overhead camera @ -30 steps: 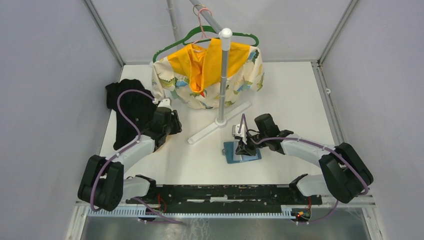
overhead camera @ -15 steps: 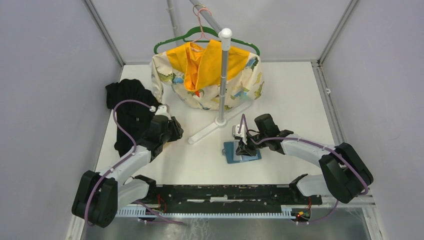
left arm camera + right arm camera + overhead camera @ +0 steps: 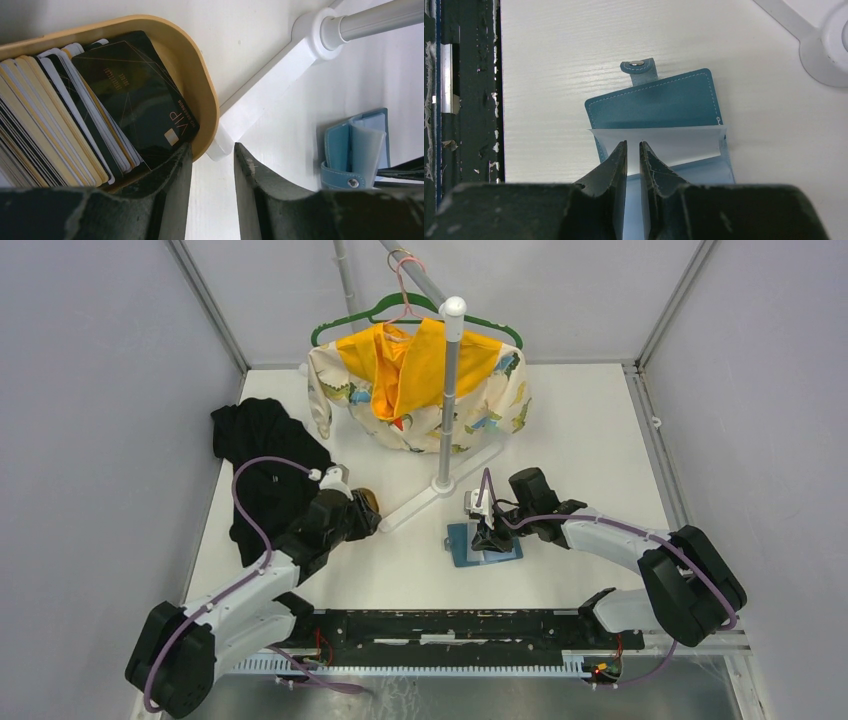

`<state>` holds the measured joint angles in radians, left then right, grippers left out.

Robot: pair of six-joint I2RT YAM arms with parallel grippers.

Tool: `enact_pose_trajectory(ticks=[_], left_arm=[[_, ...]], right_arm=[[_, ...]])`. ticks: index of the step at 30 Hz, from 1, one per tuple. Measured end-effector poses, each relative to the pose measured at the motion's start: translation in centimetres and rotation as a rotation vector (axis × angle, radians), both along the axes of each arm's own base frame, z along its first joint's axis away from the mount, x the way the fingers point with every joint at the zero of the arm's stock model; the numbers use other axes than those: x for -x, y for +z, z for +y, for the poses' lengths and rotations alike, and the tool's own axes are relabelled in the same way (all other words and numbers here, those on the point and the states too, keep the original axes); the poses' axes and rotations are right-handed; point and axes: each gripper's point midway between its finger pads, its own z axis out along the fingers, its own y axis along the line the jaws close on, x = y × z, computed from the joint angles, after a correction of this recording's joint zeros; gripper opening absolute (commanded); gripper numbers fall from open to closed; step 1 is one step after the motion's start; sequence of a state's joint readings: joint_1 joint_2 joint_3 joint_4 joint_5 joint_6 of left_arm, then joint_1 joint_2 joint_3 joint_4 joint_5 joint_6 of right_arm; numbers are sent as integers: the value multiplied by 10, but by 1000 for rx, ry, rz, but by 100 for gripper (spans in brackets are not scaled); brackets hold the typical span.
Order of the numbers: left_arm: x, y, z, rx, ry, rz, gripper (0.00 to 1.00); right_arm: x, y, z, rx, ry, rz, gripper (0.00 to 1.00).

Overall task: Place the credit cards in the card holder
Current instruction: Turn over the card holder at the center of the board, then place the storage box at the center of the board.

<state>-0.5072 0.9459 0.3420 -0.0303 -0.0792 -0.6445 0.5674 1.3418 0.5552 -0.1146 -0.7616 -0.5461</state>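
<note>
Fingers (image 3: 175, 170) of the left gripper (image 3: 212, 150) stand parted with nothing between them, poised just beside the rounded end of the wooden tray (image 3: 200, 85). Those of the right gripper (image 3: 633, 147) are drawn close, resting against a pale inner leaf of the card holder (image 3: 664, 97) and keeping it lifted open.

Inventory, by size:
- One white table (image 3: 590, 440).
- One clothes stand (image 3: 446, 390) carrying one patterned garment (image 3: 495, 405).
- One black cloth (image 3: 260, 455), at the left edge of the table.
- One tray, left of centre.
- One card holder, lying unfolded right of centre with its snap tab free, well apart from the tray.
- Credit cards (image 3: 60, 130): one dense row on edge in the tray, too many to count. One black VIP card (image 3: 135, 95) is at the end nearest the left gripper.

Progress assessment: the holder is opened and presented. No card is seen in it and none is held. Every visible card sits in the tray, so the whole transfer appears outstanding, starting with the first pick.
</note>
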Motion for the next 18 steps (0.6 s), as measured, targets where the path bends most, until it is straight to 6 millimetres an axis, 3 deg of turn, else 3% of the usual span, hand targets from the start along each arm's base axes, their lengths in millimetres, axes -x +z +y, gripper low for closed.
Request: enact_pose_trajectory(ticks=[5,10,15,18], left_arm=[[10,4,0,15,17,-5,44],[12,7,7,-6,47,-6,54],[10,6,11,-43,65,19,69],[7,13,10,-48,67,13,85]], right_arm=[[0,0,0,-1,0,0,20],[1,0,0,1,1,3,20],[1,-1,-1,3,1,6,20],[1,0,0,2,2,6,20]])
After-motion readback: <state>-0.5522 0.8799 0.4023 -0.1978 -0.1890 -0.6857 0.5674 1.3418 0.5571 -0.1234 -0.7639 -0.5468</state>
